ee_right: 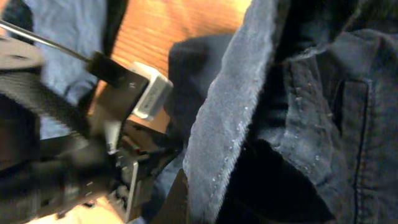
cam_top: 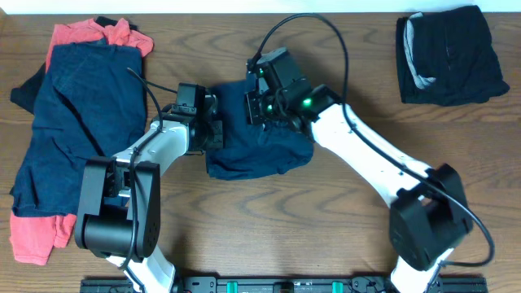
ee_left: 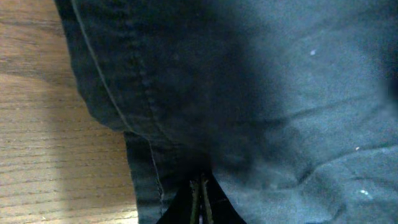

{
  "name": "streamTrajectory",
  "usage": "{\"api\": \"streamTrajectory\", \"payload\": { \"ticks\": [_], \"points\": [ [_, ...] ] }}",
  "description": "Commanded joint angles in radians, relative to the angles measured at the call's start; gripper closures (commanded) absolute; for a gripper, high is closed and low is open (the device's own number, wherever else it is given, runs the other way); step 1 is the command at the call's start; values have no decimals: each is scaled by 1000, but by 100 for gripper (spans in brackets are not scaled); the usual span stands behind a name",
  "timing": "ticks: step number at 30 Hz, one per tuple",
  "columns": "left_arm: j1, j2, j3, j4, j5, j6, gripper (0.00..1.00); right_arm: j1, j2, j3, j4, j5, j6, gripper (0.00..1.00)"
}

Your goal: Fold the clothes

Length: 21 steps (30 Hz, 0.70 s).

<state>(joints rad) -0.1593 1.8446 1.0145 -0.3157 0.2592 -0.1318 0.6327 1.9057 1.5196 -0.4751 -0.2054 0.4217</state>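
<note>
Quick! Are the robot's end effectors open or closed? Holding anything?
Left end effector: closed, pinching the navy shorts.
Right end effector: closed on the same navy shorts.

My left gripper [ee_left: 201, 190] shows only at the bottom edge, its two dark fingers pressed together with a thin line between them. The tips touch a fold of the dark navy garment [ee_left: 267, 93], which fills almost all the view; whether cloth is pinched between them I cannot tell. A stitched seam [ee_left: 101, 86] runs down near its left border. At the left is the wooden table [ee_left: 43, 143].
</note>
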Motion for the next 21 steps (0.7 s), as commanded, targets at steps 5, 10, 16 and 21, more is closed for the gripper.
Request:
{"api": "streamTrajectory", "payload": {
  "ticks": [5, 10, 16, 21],
  "points": [
    [-3, -69, -9, -79, -9, -13, 69, 12, 11, 18, 8, 15, 12, 99],
    [23, -174, -9, -137, -10, -46, 57, 13, 11, 17, 10, -6, 12, 99],
    [106, -314, -9, -205, -10, -115, 56, 16, 11, 17, 17, -24, 11, 99],
    [179, -399, -9, -226, -9, -137, 56, 30, 11, 17, 15, -54, -29, 99]
  ]
}}
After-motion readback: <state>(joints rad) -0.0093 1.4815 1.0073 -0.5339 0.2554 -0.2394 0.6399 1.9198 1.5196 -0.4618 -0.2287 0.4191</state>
